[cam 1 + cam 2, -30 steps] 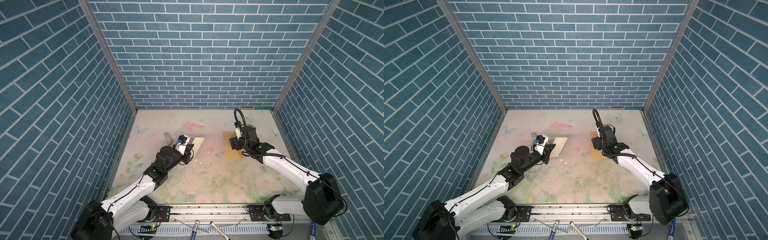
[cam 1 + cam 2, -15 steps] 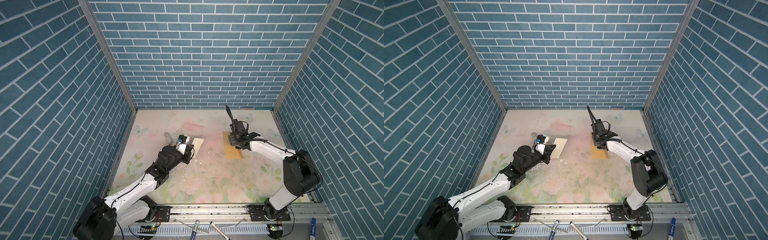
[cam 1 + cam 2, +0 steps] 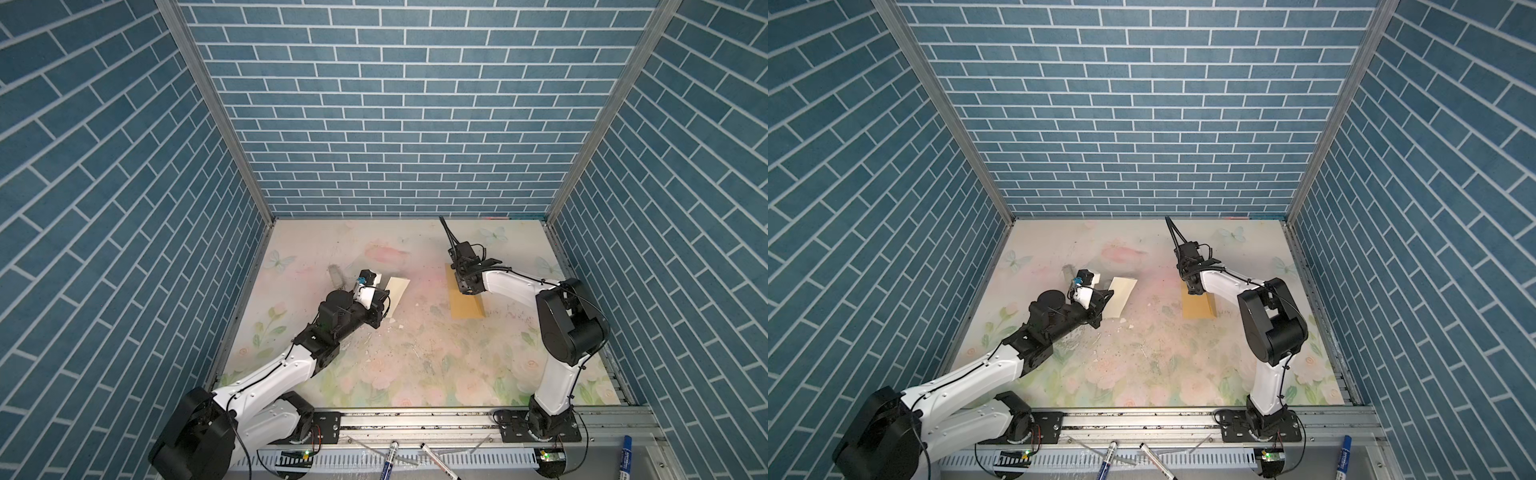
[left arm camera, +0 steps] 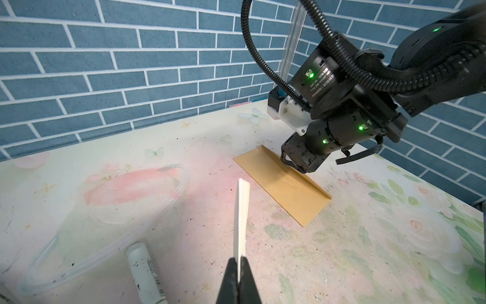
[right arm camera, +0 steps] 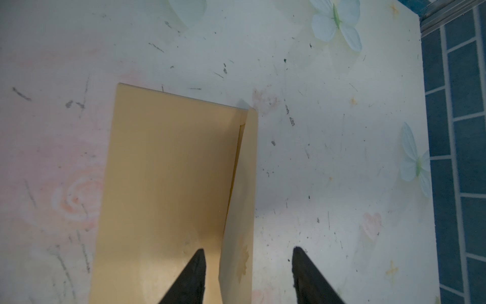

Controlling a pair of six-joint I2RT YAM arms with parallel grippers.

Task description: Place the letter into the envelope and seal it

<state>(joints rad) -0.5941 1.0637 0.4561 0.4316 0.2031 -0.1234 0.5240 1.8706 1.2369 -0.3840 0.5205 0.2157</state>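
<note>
Cream floral tabletop (image 3: 415, 365) is occupied right of centre by the envelope (image 3: 467, 307), laid flat, flap (image 5: 242, 197) raised. The folded letter (image 3: 397, 289) is held left of it, pinched in the closed left tool (image 4: 239, 263). The flap is straddled, ungripped, by the part-open right tool (image 5: 248, 249). Flap opening is judged in hand; clamping and lifting are required next.

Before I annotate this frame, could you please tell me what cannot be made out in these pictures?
- Pale beige paper letter: left wrist view shows only its edge, pinched in the left gripper; top views too small for print.
- Mustard-yellow paper envelope: one end cut off by the right wrist picture's edge; the right arm covers its far end in both top views.
- Mark on its raised flap, which the right gripper straddles: blurred.
</note>
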